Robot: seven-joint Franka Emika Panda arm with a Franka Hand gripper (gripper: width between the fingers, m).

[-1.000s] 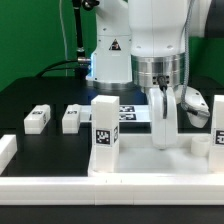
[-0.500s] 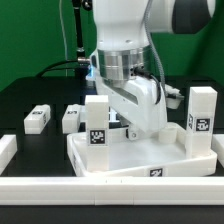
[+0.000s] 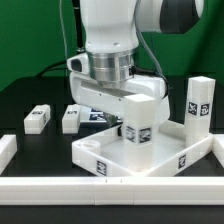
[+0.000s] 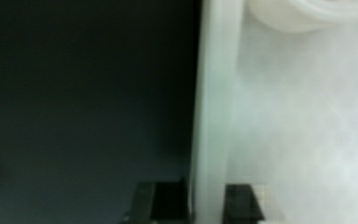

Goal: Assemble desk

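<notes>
The white desk tabletop point(image 3: 150, 158) lies turned at an angle on the black table, raised rim up. Two white tagged legs stand in its corners, one in the middle of the view point(image 3: 137, 126) and one at the exterior view's right point(image 3: 198, 104). My gripper point(image 3: 122, 122) reaches down onto the tabletop's far rim, its tips partly hidden behind the middle leg. In the wrist view my gripper point(image 4: 202, 205) is shut on the thin rim wall point(image 4: 202, 100), with a dark fingertip point(image 4: 162, 203) on each side. A round corner socket point(image 4: 300, 15) shows beside the rim.
Two loose white legs point(image 3: 37, 118) point(image 3: 71, 118) lie on the table at the exterior view's left. The marker board point(image 3: 98, 118) lies behind the arm. Long white border bars run along the front point(image 3: 100, 187) and the left point(image 3: 6, 150).
The tabletop has swung round with my gripper on its rim. The middle leg has moved toward the exterior view's right, the right-hand leg slightly left. The arm has shifted to the left.
</notes>
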